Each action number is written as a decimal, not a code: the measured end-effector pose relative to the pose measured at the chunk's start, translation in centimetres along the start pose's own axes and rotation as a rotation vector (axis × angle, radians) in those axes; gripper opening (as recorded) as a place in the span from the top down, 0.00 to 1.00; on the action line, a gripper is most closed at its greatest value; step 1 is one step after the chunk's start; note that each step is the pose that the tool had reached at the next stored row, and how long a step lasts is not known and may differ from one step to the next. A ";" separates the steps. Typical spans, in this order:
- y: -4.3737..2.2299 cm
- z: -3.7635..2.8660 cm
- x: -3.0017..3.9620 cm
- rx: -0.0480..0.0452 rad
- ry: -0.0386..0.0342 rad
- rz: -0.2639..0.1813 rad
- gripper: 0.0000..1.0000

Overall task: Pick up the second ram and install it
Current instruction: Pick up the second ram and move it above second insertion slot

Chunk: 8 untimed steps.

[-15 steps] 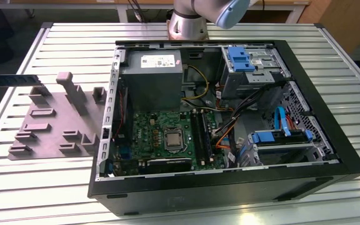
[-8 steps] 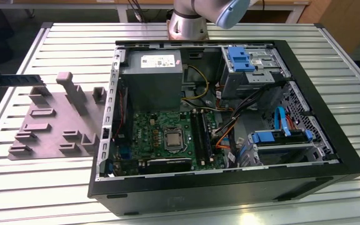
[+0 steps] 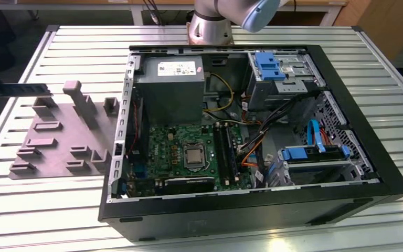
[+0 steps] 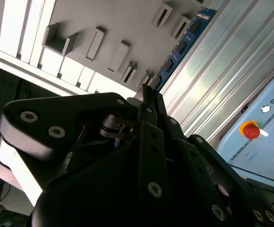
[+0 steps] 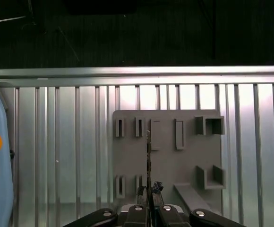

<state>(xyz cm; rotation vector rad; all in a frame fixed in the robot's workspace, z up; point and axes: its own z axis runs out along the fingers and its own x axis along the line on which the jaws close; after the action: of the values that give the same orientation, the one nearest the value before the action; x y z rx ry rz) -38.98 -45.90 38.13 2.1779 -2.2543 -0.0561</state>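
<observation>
- Gripping the second ram [image 3: 23, 90] near its middle, the tool [image 5: 149, 191] has its fingers closed against the stick's two flat faces. Both wrist views show the board pinched between the tips.
- The stick juts out from the tool on both sides, with its long axis across the fingers.
- In the exterior view it hangs level at that view's far left, above the back edge of the grey fixture plate [image 3: 61, 142]. It looks clear of the plate's holders rather than seated in one.
- In the first wrist view it shows edge-on, as a thin line over the plate.
- The black memory slots [image 3: 224, 152] sit on the motherboard [image 3: 177, 144] inside the open computer case [image 3: 257, 212], toward the exterior view's right. They are well apart from the stick, with the plate and the case's side wall between.
- One end of the stick points toward the case. Its long axis runs across the exterior view, while the slots run from far to near, so I judge the two roughly crosswise.
- The slatted desk [image 3: 69, 215] carries plate and case side by side.
- By my reading, the pick-up is done and the installing is not.
</observation>
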 end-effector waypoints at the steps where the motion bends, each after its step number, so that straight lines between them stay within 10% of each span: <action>1: -0.11 -0.01 0.00 -0.0001 0.0000 0.000 0.86; 8: -0.63 -0.02 -0.02 0.0000 -0.0001 0.000 0.86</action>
<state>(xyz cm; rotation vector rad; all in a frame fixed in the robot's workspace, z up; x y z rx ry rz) -38.35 -45.90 38.13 2.1778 -2.2544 -0.0561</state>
